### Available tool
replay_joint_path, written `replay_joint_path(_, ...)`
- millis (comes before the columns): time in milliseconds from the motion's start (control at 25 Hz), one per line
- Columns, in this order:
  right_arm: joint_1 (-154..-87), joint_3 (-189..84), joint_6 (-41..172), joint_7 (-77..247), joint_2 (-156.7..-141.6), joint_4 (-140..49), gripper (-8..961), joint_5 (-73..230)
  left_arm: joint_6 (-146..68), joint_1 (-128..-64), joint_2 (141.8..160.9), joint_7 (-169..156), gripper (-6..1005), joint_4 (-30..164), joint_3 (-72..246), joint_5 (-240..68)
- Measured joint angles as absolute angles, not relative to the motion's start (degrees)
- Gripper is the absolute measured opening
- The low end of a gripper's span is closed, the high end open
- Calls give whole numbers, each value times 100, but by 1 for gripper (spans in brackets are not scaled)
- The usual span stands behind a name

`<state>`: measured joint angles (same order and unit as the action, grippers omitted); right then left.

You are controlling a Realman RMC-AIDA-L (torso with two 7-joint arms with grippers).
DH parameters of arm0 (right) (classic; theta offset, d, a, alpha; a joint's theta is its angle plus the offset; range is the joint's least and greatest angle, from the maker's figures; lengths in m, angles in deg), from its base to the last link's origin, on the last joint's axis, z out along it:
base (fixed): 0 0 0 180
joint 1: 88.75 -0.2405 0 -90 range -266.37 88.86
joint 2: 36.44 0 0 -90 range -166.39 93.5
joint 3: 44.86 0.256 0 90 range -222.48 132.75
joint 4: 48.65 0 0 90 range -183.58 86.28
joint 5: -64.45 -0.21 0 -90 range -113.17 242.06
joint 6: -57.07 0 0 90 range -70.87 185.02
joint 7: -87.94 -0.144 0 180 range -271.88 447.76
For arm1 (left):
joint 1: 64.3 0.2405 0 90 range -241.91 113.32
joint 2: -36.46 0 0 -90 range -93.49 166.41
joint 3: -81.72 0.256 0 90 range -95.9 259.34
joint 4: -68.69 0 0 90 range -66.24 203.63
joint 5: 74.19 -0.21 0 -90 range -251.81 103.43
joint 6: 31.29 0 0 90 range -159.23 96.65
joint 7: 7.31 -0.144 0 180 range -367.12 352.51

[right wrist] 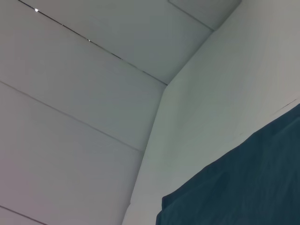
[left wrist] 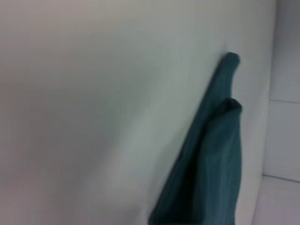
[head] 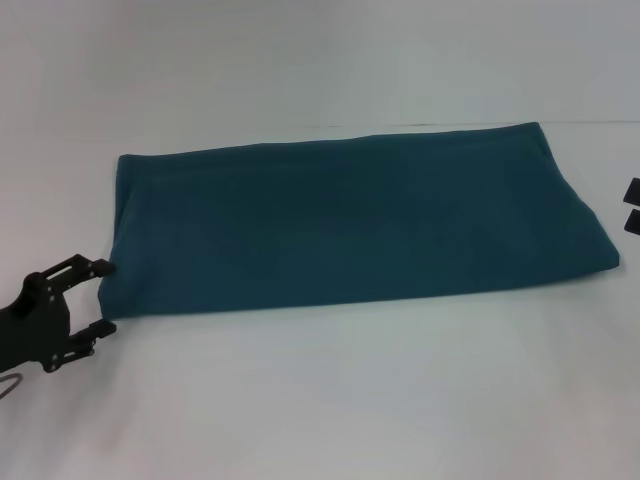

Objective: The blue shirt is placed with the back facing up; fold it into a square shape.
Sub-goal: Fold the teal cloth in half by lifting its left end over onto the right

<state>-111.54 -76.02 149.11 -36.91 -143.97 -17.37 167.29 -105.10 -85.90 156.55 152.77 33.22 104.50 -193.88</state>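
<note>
Now table [head: 320, 400]: white, smooth, matte. Blue shirt [head: 350, 225] lies on it, already long rectangle, long axis running left-right across our front; soft matte fabric, layered edges. Our left gripper [head: 107, 297] sits at shirt's left short end, fingers spread wide, holding nothing. Right gripper [head: 632, 205] just past right end, open.

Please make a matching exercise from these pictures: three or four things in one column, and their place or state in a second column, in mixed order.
Things:
1. blue shirt
2. left gripper
3. right gripper
4. table

Places or states:
A. only just in view at the head view's right edge
B. white, bearing the cloth
C. folded into a long band, lying flat
D. open, at the cloth's left end

Pairs: 1-C, 2-D, 3-A, 4-B
</note>
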Motion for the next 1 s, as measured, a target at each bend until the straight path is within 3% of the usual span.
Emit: replay_joint_path(1000,-11069,-7564,14729,-3695,-14384,-1762,825,16718,-9590,-9204,15625,15318,824,3986,10709,-19446)
